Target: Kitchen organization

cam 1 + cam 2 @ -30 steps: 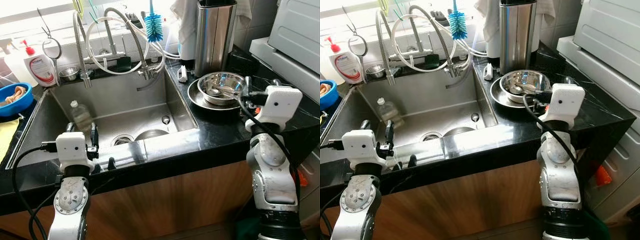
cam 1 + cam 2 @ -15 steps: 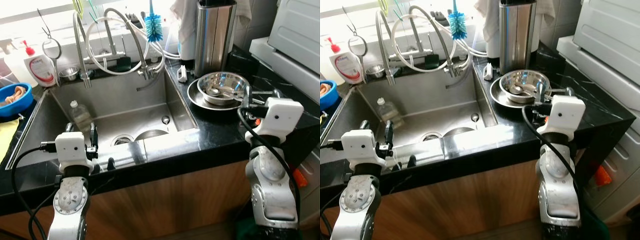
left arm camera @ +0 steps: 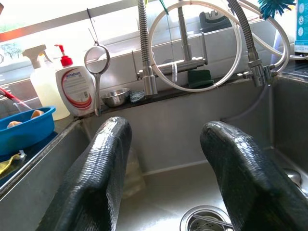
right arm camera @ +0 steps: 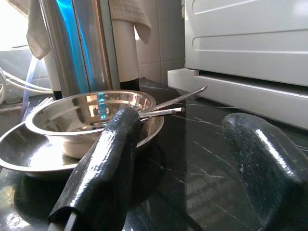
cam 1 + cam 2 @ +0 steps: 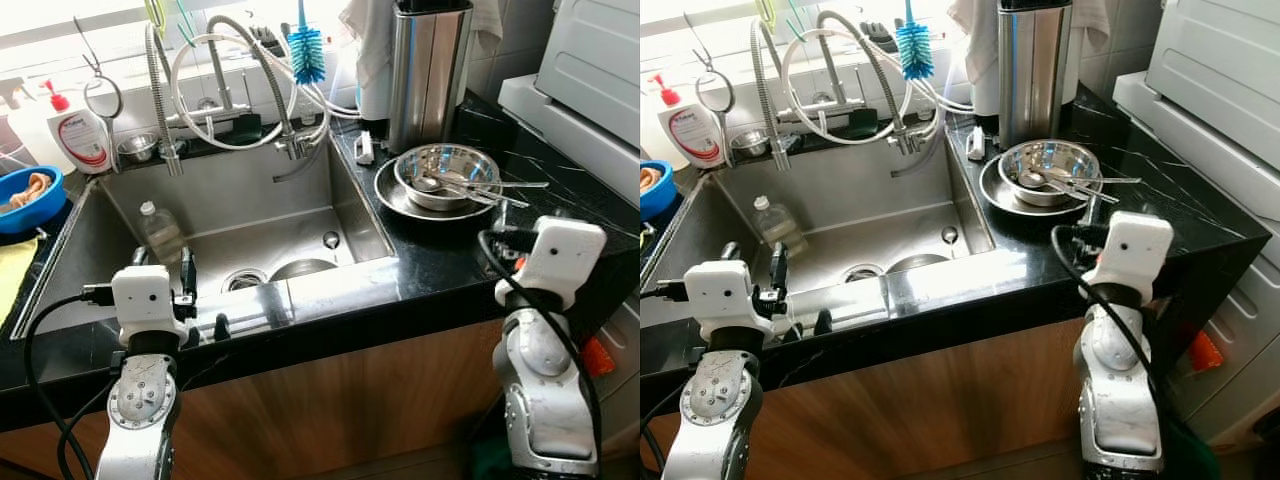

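A steel bowl (image 5: 445,172) holding several utensils (image 5: 500,186) sits on a steel plate (image 5: 392,197) on the black counter (image 5: 450,255), right of the sink (image 5: 300,190). My right gripper (image 4: 185,120) is open and empty, low over the counter just in front of the bowl and apart from it. Its white wrist (image 5: 566,250) hides the fingers in the eye views. At the sink's front rim my left gripper (image 5: 164,262) is open and holds nothing, pointing over the basin. A clear plastic bottle (image 5: 160,232) lies in the basin.
A tall steel canister (image 5: 428,70) stands behind the bowl. A white appliance (image 5: 590,80) borders the counter on the right. Coiled faucet hoses (image 5: 230,90), a blue brush (image 5: 307,50) and a soap bottle (image 5: 80,135) line the back. A blue bowl (image 5: 30,195) sits far left.
My right gripper has drawn back from the bowl toward the counter's front edge, leaving the utensils in the bowl uncovered. The left arm has not moved.
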Tool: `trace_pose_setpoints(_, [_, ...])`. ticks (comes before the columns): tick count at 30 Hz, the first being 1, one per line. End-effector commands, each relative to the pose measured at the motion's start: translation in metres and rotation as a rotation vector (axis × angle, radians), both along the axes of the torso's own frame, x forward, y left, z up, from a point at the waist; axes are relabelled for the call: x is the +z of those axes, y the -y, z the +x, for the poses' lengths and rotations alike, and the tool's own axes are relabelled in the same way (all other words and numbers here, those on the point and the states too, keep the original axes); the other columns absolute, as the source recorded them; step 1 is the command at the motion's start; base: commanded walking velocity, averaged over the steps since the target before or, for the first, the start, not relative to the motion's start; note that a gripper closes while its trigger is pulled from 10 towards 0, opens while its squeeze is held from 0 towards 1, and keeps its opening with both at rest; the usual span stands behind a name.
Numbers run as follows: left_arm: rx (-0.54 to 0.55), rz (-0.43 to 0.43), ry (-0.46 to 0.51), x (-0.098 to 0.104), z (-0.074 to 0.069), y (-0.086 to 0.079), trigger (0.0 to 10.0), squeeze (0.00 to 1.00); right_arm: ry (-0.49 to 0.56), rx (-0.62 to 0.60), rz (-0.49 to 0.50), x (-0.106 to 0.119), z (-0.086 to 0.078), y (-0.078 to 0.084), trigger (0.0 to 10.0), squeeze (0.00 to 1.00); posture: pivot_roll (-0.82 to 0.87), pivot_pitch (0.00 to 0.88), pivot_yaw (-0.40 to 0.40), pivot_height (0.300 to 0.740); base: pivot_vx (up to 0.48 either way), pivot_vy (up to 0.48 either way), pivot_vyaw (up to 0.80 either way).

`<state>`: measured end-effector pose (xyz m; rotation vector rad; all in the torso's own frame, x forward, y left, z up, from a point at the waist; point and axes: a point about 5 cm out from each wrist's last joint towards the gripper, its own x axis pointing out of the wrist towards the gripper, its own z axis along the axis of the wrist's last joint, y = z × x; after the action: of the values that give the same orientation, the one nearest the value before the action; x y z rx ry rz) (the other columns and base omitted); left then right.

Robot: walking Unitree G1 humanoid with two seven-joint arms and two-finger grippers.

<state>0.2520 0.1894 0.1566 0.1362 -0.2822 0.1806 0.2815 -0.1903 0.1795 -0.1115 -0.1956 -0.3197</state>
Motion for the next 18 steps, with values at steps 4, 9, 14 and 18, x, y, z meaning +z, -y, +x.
trace_pose_setpoints(4, [0.024, 0.018, -0.006, -0.001, 0.001, -0.004, 10.0, 0.0, -0.056, 0.047, 0.01, -0.006, 0.006, -0.01, 10.0, 0.0, -0.24, 0.0, 0.135, 0.74, 0.0, 0.0, 0.0])
trace_pose_setpoints(9, [0.022, 0.018, -0.006, -0.001, 0.002, -0.003, 10.0, 0.0, -0.09, 0.078, 0.005, -0.008, 0.011, -0.013, 10.0, 0.0, -0.24, 0.0, 0.135, 0.74, 0.0, 0.0, 0.0])
trace_pose_setpoints(14, [0.026, 0.017, -0.005, -0.001, 0.002, -0.003, 10.0, 0.0, -0.126, 0.109, 0.001, -0.01, 0.019, -0.016, 10.0, 0.0, -0.24, 0.0, 0.136, 0.74, 0.0, 0.0, 0.0])
trace_pose_setpoints(18, [0.027, 0.016, -0.001, 0.0, 0.002, -0.003, 10.0, 0.0, -0.125, 0.127, -0.011, -0.005, 0.027, -0.017, 10.0, 0.0, -0.24, 0.0, 0.134, 0.74, 0.0, 0.0, 0.0])
